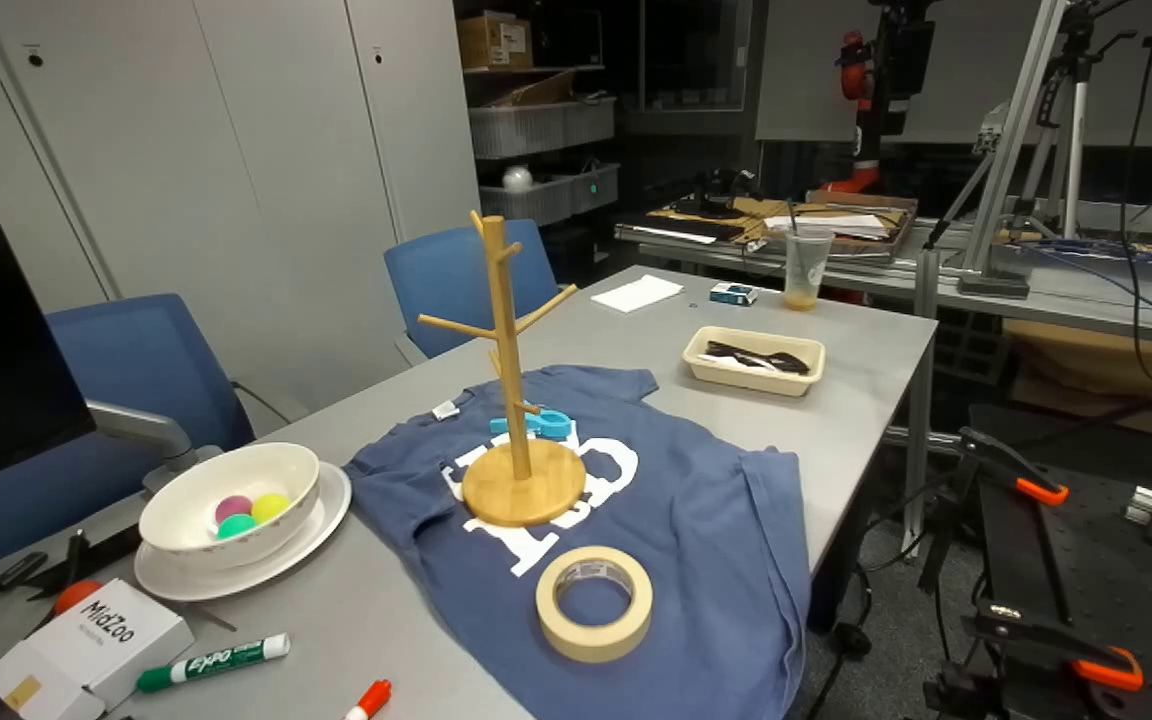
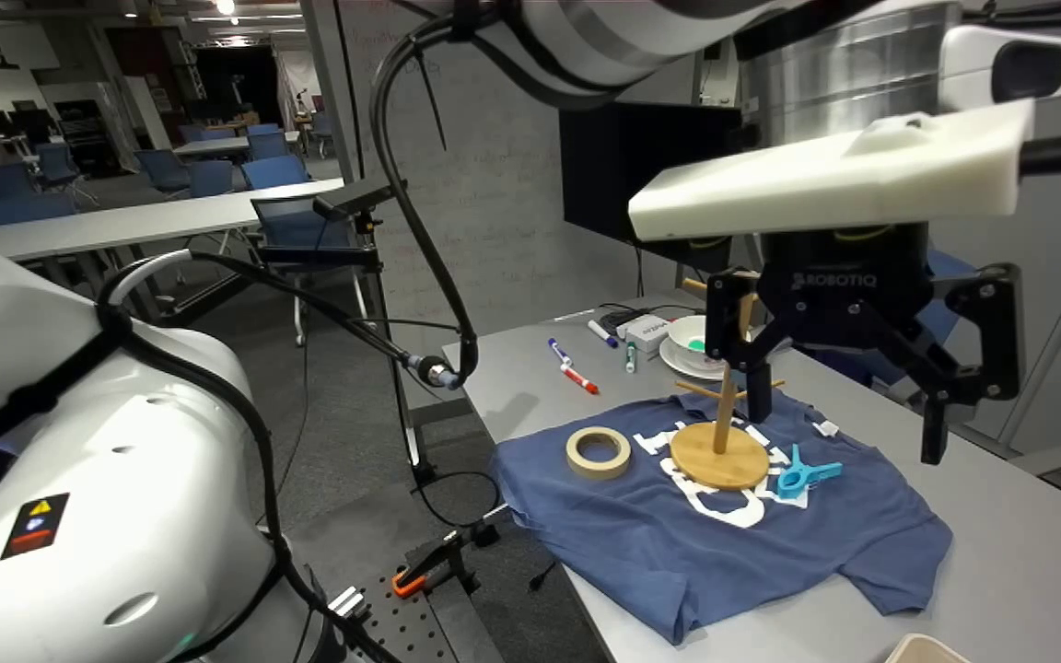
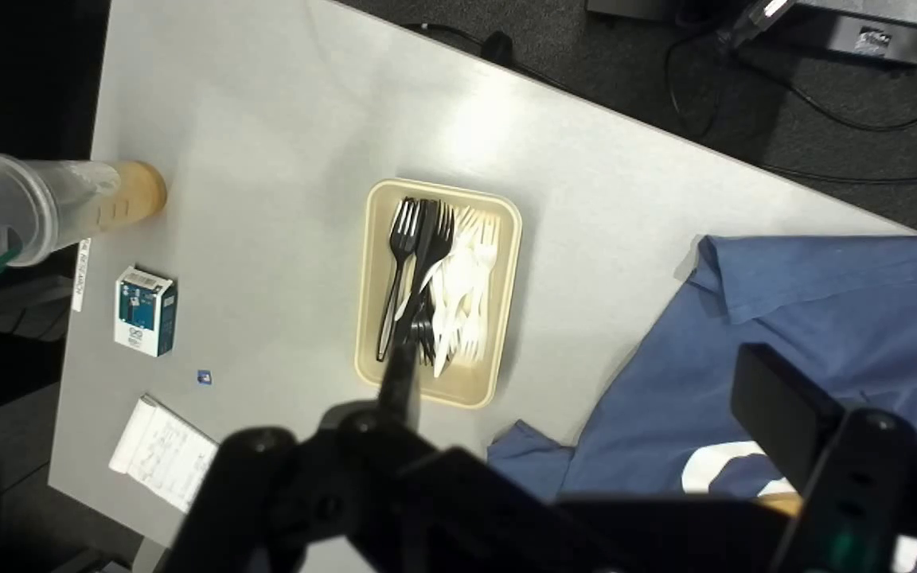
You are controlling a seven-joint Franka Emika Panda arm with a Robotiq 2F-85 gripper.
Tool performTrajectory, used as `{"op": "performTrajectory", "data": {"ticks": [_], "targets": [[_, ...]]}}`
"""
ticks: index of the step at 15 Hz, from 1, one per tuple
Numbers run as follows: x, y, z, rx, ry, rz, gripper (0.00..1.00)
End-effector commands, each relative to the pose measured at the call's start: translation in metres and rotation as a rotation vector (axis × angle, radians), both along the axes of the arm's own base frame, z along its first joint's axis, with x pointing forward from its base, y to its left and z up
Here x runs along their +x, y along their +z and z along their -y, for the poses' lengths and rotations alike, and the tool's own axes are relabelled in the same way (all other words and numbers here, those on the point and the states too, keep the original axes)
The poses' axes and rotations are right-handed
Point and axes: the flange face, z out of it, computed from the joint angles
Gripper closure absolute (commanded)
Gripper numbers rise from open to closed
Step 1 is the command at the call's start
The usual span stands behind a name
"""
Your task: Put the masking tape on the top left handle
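1. Gripper: released. We see its fingers spread wide, with only air between them, and find them touching nothing.
2. It hangs above the tabletop; in the wrist view we look past it to a tray of black and white cutlery.
3. Tape: cream-tan ring, broad hollow centre, lying flat on the blue shirt. Print shows inside the core, too small for us to read.
4. In both exterior views we note the tape near the stand, a strip of shirt between it and the round base.
5. Stand upright, base resting on the shirt. Top left handle juts out short at the head of the pole.
6. Hidden: in an exterior view the gripper passes before the pole, covering much of its upper part; we cannot sort the pegs there. The base covers some white lettering, and the pole crosses the blue clamp.
7. Cut off: a red marker at the bottom edge in an exterior view; the shirt, at the wrist view's right edge. A tan sliver by one finger is too small for us to name.
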Motion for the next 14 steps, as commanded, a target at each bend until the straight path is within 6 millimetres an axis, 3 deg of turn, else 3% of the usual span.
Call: {"op": "performTrajectory", "data": {"ticks": [1,6,14], "targets": [[0.0,0.001,0.0,0.0,0.0,-0.001,0.0],[0.007,-0.003,-0.015,0.007,0.024,0.0,0.0],[0.028,-0.029,-0.08,0.063,0.073,-0.031,0.0]]}}
